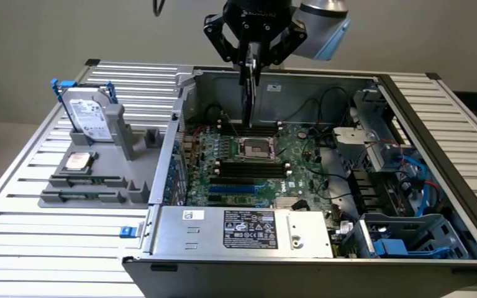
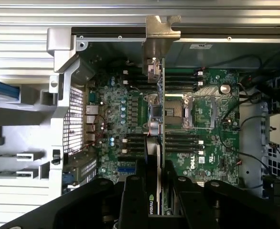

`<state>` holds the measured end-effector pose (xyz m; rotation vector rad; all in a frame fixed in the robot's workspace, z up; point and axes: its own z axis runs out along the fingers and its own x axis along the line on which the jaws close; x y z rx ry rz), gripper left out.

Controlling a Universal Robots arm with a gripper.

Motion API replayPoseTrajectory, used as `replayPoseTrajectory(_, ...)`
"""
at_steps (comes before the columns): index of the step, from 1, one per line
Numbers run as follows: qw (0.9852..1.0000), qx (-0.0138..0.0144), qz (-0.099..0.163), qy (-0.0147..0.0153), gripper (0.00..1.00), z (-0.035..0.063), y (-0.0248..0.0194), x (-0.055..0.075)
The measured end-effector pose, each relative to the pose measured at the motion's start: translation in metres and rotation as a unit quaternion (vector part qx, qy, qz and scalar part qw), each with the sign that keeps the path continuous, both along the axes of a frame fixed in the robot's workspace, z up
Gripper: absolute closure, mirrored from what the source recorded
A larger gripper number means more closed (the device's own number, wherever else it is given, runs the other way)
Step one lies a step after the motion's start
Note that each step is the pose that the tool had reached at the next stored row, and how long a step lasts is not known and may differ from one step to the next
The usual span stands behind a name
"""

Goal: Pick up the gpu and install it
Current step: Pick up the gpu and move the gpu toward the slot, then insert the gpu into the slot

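- Silver slatted metal table (image 1: 23,248): alu. slats w/ dark gaps between them. Carries everything below.
- Open grey-and-black metal PC case (image 1: 322,276): lies flat on table, side panel off, open face up. Bare slats show beside it on both sides of exterior view, and behind it.
- Grey moulded plastic holder block (image 1: 135,189): flat on slats just beside PC case, on exterior view's left of it, approx. level w/ case's middle.
- Small blue plastic piece (image 1: 127,231): at PC case's near corner, exterior view's left. Can't tell if fixed to case or table.
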<state>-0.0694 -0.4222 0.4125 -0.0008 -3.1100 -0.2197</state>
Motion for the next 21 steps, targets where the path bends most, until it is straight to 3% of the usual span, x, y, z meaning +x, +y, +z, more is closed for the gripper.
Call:
replayPoseTrajectory(15, 1.0000, 0.0008, 0.002, -0.0002, 0.74, -0.0016, 0.0000, -0.0001)
replayPoseTrajectory(21, 0.9984, 0.0047, 0.057, -0.0004, 0.74, -0.0069, 0.0000, -0.0001)
